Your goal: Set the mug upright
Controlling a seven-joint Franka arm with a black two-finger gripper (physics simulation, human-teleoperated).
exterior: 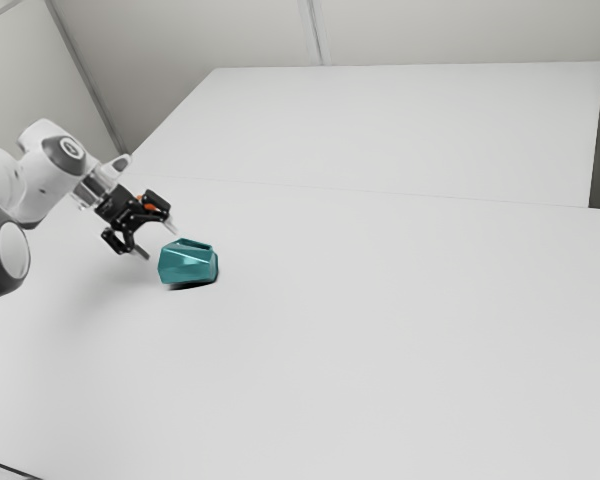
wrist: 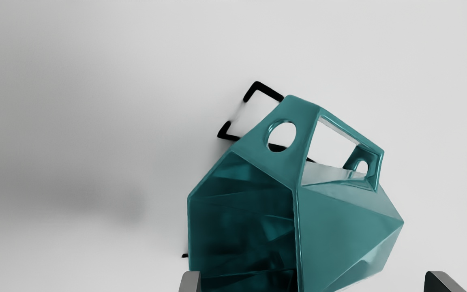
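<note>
On the white table (exterior: pixel 380 350), a teal mug (exterior: pixel 188 262) on its side, near released jaws, wide apart.

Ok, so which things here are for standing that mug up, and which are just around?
For the job:
- teal mug, on its side
- tool, open beside it

Just around:
- white table under the mug
- grey backdrop beyond

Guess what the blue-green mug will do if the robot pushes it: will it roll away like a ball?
Probably not far: the blue-green mug has flat faces and sharp corners, so it may slide or rock instead. Its crisp edges suggest it's stiff, not squishy. Those shiny faces could be a bit slippery to grip.
</note>
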